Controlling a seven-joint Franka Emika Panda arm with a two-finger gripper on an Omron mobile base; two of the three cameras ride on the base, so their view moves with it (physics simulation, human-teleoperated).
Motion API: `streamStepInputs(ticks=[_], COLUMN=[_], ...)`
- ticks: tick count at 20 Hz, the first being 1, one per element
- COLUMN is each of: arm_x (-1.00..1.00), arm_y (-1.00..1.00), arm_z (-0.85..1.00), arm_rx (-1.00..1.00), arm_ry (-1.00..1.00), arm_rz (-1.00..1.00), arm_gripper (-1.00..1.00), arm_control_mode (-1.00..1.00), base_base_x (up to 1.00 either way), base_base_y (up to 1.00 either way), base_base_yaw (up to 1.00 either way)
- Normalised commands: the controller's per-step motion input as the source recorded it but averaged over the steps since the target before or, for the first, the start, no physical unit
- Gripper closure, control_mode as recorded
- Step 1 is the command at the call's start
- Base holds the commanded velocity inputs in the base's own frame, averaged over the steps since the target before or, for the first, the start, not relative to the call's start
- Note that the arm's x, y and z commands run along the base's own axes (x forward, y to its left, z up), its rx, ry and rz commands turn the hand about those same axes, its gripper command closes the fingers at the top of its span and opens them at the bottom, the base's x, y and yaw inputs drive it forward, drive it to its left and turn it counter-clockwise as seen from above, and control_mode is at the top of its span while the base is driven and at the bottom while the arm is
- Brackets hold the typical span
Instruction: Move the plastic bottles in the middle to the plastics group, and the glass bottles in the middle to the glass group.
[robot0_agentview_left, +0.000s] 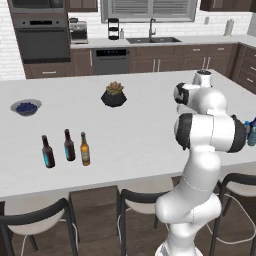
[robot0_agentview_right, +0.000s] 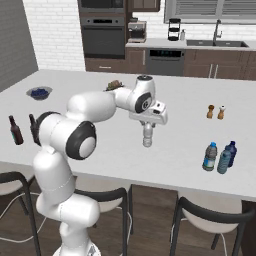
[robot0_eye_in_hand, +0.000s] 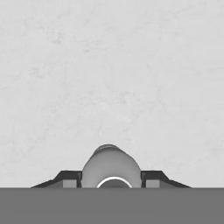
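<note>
Now our hand (robot0_agentview_right: 147, 131) is clamped on the pale plastic bottle (robot0_agentview_right: 147, 137); we should carry it upright above the desk (robot0_agentview_right: 180, 135) to the plastics group (robot0_agentview_right: 220, 157).

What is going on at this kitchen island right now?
The end effector is shut on a pale plastic bottle, held upright just above the white counter. The plastics group stands off to its right. The amber bottle already stands beside the two dark brown bottles.
</note>
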Motion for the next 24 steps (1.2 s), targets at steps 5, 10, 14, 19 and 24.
streamStepInputs(ticks=[5,10,14,19,24], arm_x=[-0.45,-0.42,-0.01,-0.07,-0.05], arm_y=[-0.88,-0.78,-0.54,-0.47,-0.36], arm_z=[-0.02,-0.02,0.00,-0.04,-0.02], arm_rx=[0.00,0.00,0.00,-0.01,-0.02], arm_ry=[-0.05,-0.09,-0.06,-0.07,-0.04], arm_rz=[-0.06,-0.05,0.00,0.00,0.00], arm_gripper=[1.00,1.00,1.00,1.00,1.00], arm_control_mode=[-1.00,-1.00,-1.00,-1.00,-1.00], base_base_x=[0.00,0.00,0.00,0.00,0.00], base_base_y=[0.00,0.00,0.00,0.00,0.00], base_base_yaw=[0.00,0.00,0.00,0.00,0.00])
